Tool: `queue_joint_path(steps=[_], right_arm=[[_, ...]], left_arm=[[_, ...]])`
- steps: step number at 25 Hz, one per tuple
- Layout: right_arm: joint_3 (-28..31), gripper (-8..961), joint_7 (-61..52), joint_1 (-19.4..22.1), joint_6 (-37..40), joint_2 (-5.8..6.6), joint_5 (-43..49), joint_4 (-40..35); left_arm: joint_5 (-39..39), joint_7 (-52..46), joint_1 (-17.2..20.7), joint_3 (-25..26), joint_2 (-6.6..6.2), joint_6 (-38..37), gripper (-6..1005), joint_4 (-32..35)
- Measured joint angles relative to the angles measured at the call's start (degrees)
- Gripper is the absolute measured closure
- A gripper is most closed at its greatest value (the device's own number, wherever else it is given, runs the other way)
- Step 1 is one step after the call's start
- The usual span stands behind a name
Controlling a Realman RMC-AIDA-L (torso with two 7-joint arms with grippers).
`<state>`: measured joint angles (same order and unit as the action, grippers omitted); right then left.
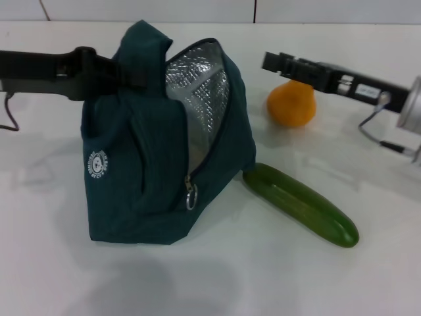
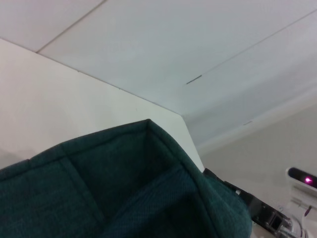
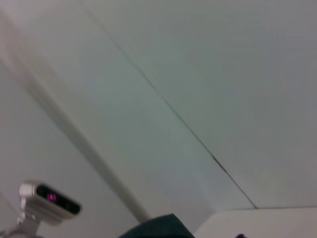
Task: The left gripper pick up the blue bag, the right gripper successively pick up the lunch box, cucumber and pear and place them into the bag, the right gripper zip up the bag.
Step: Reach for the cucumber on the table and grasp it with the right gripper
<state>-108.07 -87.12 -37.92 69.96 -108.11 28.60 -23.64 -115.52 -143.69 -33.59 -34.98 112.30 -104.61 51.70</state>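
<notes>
The blue bag (image 1: 145,178) stands on the white table, its mouth open towards the right and showing silver lining. My left gripper (image 1: 128,74) is shut on the bag's top handle and holds it up; the bag's fabric fills the lower part of the left wrist view (image 2: 124,188). My right gripper (image 1: 271,62) hovers to the right of the bag's mouth, above the orange-yellow pear (image 1: 291,105), with nothing seen in it. The green cucumber (image 1: 302,204) lies on the table with one end against the bag's right base. The lunch box is not in view. A zipper ring (image 1: 191,195) hangs at the bag's front.
The white table (image 1: 329,276) runs back to a tiled wall. A loose cable (image 1: 375,128) hangs under my right arm near the pear. The right wrist view shows mostly wall and ceiling, with a corner of the bag (image 3: 158,228).
</notes>
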Motion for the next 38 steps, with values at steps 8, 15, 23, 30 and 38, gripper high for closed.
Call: queue_joint_path(steps=[8, 15, 23, 30, 38], right_arm=[[15.0, 225, -15.7, -3.5, -4.7, 3.83, 30.2, -11.6], [29.0, 235, -44.0, -9.9, 7.1, 3.44, 75.9, -26.0], [39.7, 235, -52.4, -16.5, 29.5, -1.21, 104.0, -33.7], [37.6, 235, -52.2, -17.0, 29.4, -6.24, 110.4, -33.3], [29.7, 237, -52.1, -15.9, 23.5, -7.82, 109.5, -31.4]], left_arm=[[0.3, 0.0, 0.3, -0.1, -0.03, 0.0, 931, 1.5], [0.2, 0.0, 0.0, -0.4, 0.03, 0.0, 929, 1.5], [0.0, 0.0, -0.4, -0.3, -0.06, 0.0, 927, 1.6], [0.0, -0.1, -0.9, -0.3, 0.12, 0.1, 926, 1.6], [-0.1, 0.0, -1.1, -0.4, 0.01, 0.1, 924, 1.6]])
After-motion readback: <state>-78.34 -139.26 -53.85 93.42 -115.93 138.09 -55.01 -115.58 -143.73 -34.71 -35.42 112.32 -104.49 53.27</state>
